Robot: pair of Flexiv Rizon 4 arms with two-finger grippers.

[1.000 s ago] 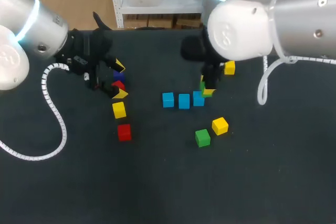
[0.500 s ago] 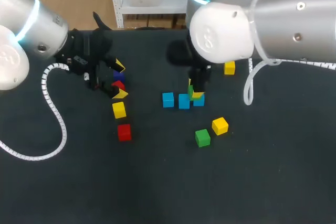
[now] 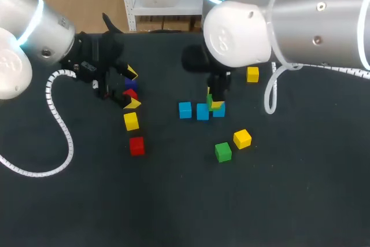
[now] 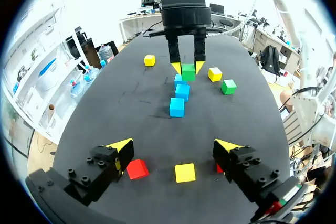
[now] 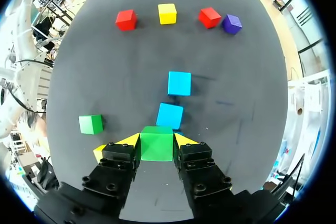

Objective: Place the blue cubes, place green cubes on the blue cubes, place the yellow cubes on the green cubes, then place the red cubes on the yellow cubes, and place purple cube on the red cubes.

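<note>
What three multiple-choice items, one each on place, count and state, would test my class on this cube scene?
1. The loose green cube lies beside: A a yellow cube; B the purple cube; C a red cube.
2. How many blue cubes are there? A two; B three; C five.
3. The right claw is: A open and empty; B shut on a green cube; C shut on a red cube.

Answers: 1 A, the two sit close together in the head view. 2 B, three stand in a row in the left wrist view. 3 B, the right wrist view shows it clamping that cube from both sides.
</note>
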